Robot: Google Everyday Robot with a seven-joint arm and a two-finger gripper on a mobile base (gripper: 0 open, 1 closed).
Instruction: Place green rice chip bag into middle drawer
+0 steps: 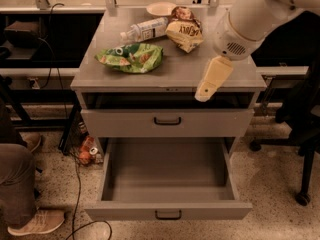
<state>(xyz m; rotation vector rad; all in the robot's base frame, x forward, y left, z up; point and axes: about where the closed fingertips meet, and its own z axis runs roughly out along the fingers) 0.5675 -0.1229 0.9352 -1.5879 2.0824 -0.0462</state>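
The empty gripper is over the worktop (180,73) front edge; its width cannot be told. The green rice chip bag (131,58) is seen leftward, the open middle drawer (200,211) below.

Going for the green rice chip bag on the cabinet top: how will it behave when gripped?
The green rice chip bag lies crumpled and flattish, so it will likely flop and crush rather than hold shape. Its skin looks like glossy foil, so it is probably slippery, and light. The gripper hangs at the right front edge of the cabinet, apart from the bag.
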